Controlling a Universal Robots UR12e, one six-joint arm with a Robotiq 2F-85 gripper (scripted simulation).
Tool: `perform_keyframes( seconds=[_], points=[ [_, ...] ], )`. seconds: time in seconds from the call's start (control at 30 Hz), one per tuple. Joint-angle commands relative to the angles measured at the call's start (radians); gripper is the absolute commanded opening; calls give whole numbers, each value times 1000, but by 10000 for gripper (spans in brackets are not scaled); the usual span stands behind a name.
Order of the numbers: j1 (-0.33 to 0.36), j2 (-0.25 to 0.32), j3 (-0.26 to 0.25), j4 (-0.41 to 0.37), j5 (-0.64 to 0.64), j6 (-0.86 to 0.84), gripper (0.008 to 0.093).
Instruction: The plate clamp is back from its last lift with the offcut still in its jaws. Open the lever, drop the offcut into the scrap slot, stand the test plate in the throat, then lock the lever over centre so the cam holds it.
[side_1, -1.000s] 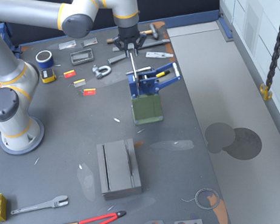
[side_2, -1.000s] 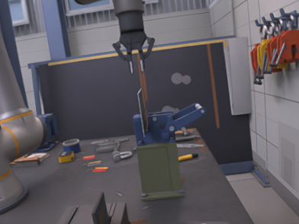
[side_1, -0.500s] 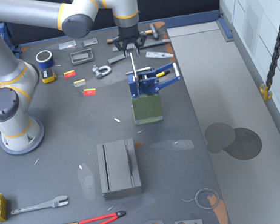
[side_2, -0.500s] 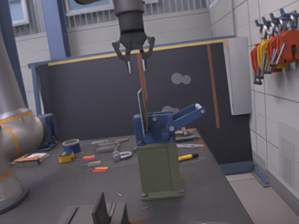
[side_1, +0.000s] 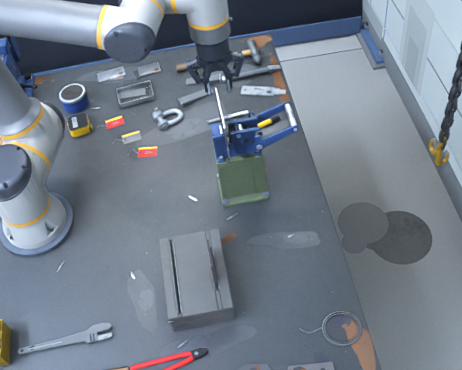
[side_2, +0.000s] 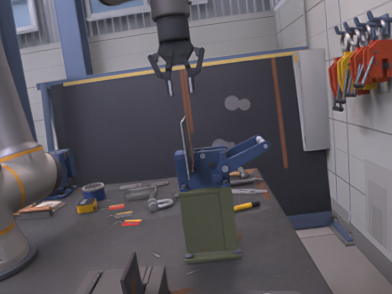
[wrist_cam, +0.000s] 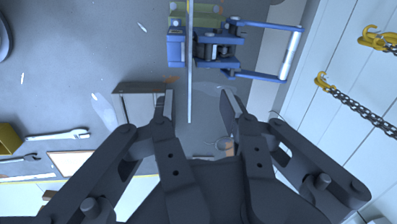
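The test plate is a thin grey sheet that stands upright on edge in the throat of the blue plate clamp, which sits on top of a green block. The clamp's lever is swung out and up, away from the plate. The grey scrap box with its slots lies nearer the bench front. My gripper hangs above the plate's top edge, open and empty.
The bench's right edge runs close by the lever's handle. Shackle, tape measure, tray and small tags lie left of the clamp; steel bars and a hammer lie behind it. A wrench and red cutters lie at the front.
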Motion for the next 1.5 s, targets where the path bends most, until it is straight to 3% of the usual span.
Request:
perform_keyframes(
  seconds=[0.0, 0.2, 0.53, 0.73, 1.1, 1.47],
  points=[
    [1, 6, -5, -2, 0, 1, 480],
    [18, 67, -56, -12, 0, 18, 480],
    [54, 226, -210, -18, 0, 54, 480],
    [66, 285, -274, -14, 0, 66, 480],
    [69, 299, -287, -15, 0, 69, 480],
    [69, 312, -246, -67, 0, 69, 480]
  ],
)
